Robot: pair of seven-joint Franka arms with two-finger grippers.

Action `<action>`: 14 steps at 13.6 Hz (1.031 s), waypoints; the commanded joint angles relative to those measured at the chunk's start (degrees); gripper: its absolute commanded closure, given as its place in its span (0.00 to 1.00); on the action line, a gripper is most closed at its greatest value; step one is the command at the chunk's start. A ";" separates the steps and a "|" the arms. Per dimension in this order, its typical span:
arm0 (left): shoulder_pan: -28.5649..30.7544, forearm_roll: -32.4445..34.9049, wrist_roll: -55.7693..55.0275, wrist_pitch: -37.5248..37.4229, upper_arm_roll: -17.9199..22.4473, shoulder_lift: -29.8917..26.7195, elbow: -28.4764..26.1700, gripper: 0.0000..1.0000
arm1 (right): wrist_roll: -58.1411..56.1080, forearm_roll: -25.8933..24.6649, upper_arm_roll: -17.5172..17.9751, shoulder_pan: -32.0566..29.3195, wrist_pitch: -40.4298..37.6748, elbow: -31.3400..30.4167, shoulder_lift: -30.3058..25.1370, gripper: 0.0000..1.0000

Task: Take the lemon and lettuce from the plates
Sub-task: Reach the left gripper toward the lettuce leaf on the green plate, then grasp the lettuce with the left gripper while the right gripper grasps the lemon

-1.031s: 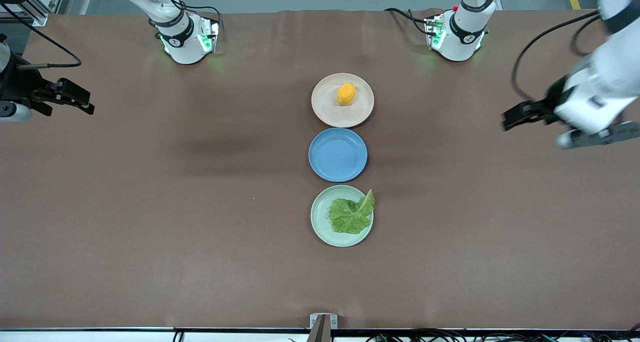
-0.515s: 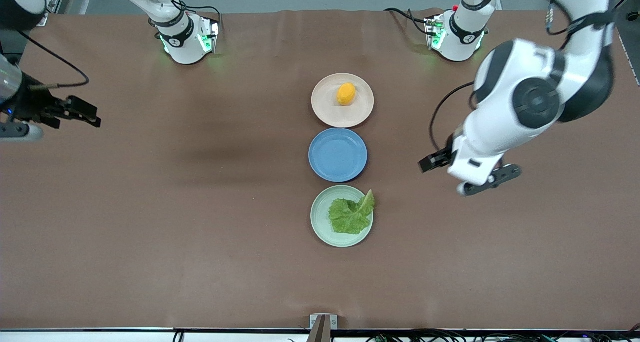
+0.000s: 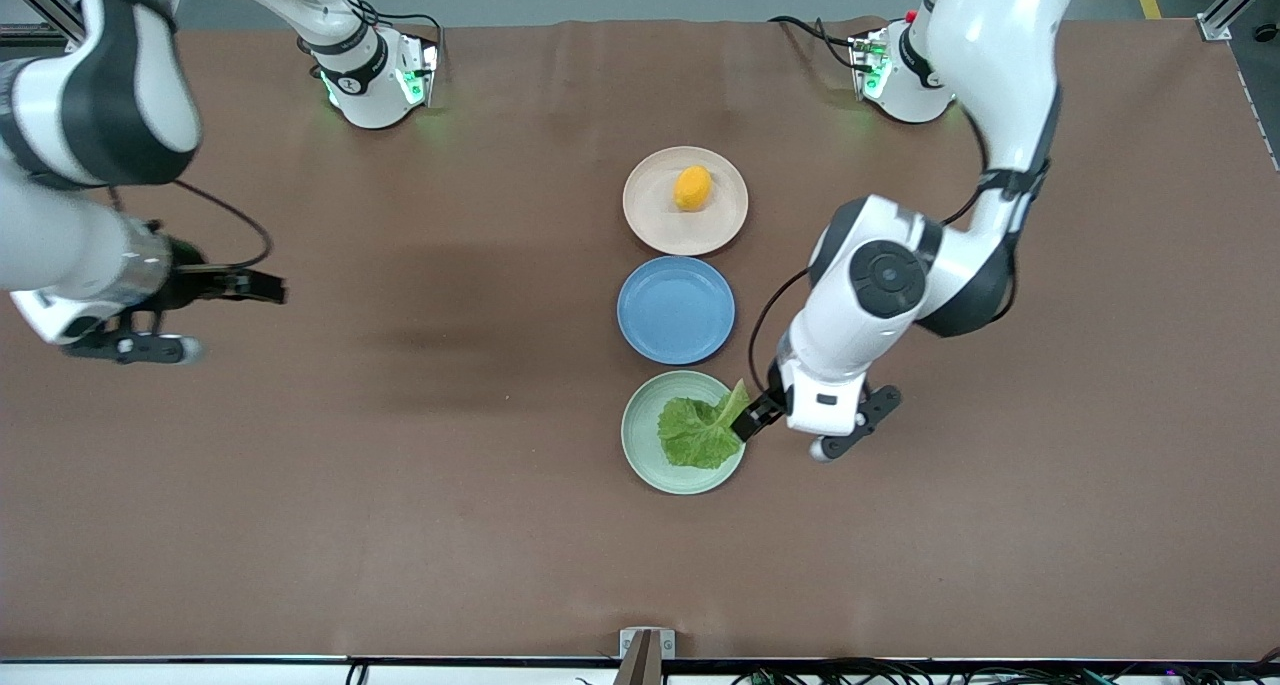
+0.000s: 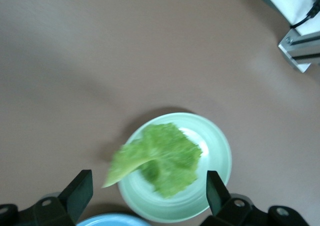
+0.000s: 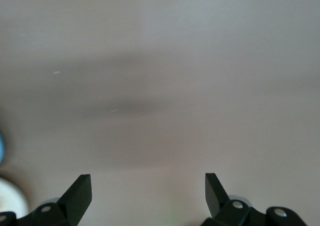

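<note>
The crinkled bright green lettuce leaf lies on the pale mint-green round plate, the plate nearest the front camera, its pointed stem end over the rim. The left gripper, out at the desk's edge a second ago, has swept in over that stem end, fingers wide apart: it is still well above the leaf. One plate farther sits the empty blue plate. Farthest, the small oval yellow-orange lemon rests on the pale beige-pink plate. The right gripper has advanced toward the blue plate but is well short, fingers apart.
</note>
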 commanded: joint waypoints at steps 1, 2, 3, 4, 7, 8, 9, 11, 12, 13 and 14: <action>-2.12 0.02 -8.59 6.01 0.21 5.45 5.38 0.00 | 14.82 3.50 -0.23 9.15 2.21 -5.72 -4.82 0.00; -2.92 0.02 -12.11 9.09 0.21 6.86 6.09 0.00 | 20.27 3.60 -0.23 13.54 4.66 -7.74 -5.96 0.00; -3.18 0.02 -14.93 11.56 0.12 8.01 6.18 0.00 | 25.72 3.60 -0.23 17.76 7.82 -10.28 -6.67 0.00; -3.45 -1.03 -19.39 13.24 -0.23 8.89 6.10 0.00 | 31.61 3.60 -0.23 22.50 12.20 -13.09 -6.94 0.00; -4.41 -3.32 -35.91 13.34 -0.50 10.83 5.57 0.00 | 48.32 3.52 -0.31 35.42 26.34 -18.90 -5.89 0.00; -4.94 -3.23 -41.01 12.99 -0.50 11.27 5.48 0.00 | 51.93 3.25 -0.31 39.12 30.75 -20.14 -4.32 0.00; -5.21 -3.32 -44.37 12.82 -0.50 11.45 5.22 0.00 | 55.62 2.90 -0.31 42.29 33.92 -20.50 -2.30 0.00; -5.21 -3.32 -45.19 12.81 -0.50 12.50 4.60 0.00 | 62.05 0.98 -0.40 48.44 39.46 -20.06 3.32 0.00; -5.21 -3.23 -45.19 12.81 -0.50 13.02 4.60 0.00 | 65.99 -0.77 -0.40 50.56 42.36 -19.54 6.13 0.00; -5.21 -3.23 -45.19 12.81 -0.41 13.81 4.60 0.00 | 71.08 -2.79 -0.40 53.19 44.48 -18.23 9.46 0.00; -5.03 -3.15 -45.19 12.64 -0.41 13.99 4.52 0.00 | 74.96 -4.73 -0.40 54.78 44.94 -16.56 12.28 0.00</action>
